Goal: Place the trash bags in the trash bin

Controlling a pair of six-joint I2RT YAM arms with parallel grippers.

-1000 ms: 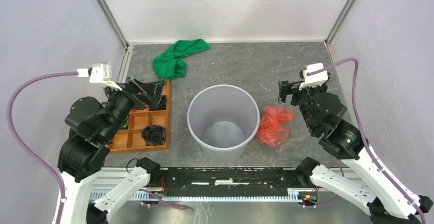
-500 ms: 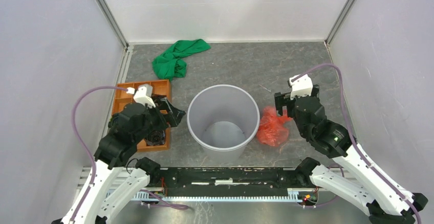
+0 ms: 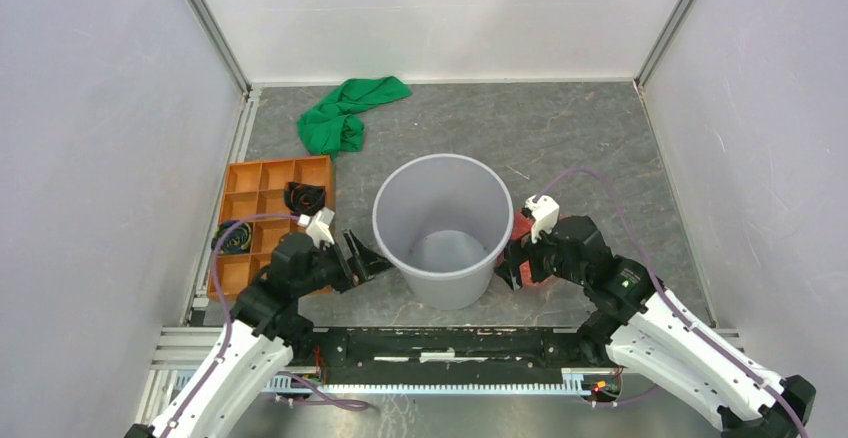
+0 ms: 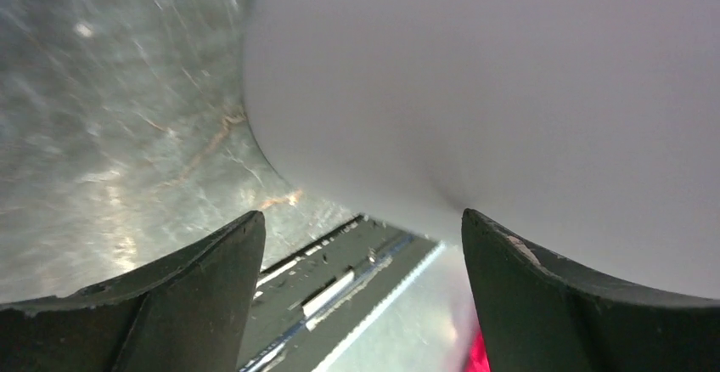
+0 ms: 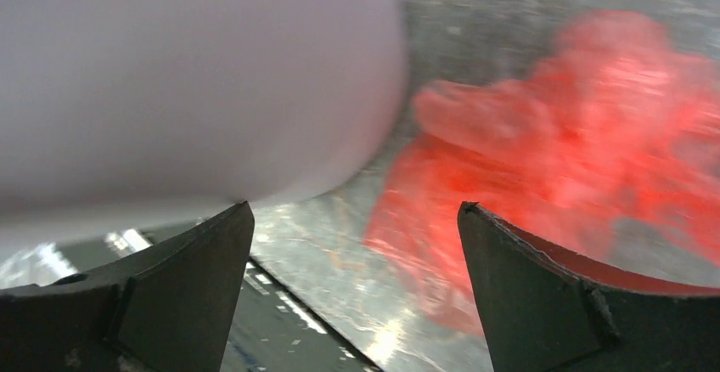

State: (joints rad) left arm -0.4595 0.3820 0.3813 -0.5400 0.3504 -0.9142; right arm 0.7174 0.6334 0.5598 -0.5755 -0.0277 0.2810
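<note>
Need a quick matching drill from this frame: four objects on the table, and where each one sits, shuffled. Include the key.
Objects
1. trash bin
2. red bag
3. green cloth
4. orange tray

Places
A. far side of the table, left of centre
B. along the left edge, beside the bin
C. middle of the table, upright, nothing inside
D. on the table just right of the bin

Pairs: 1-C, 2-D, 3-A, 4-B
</note>
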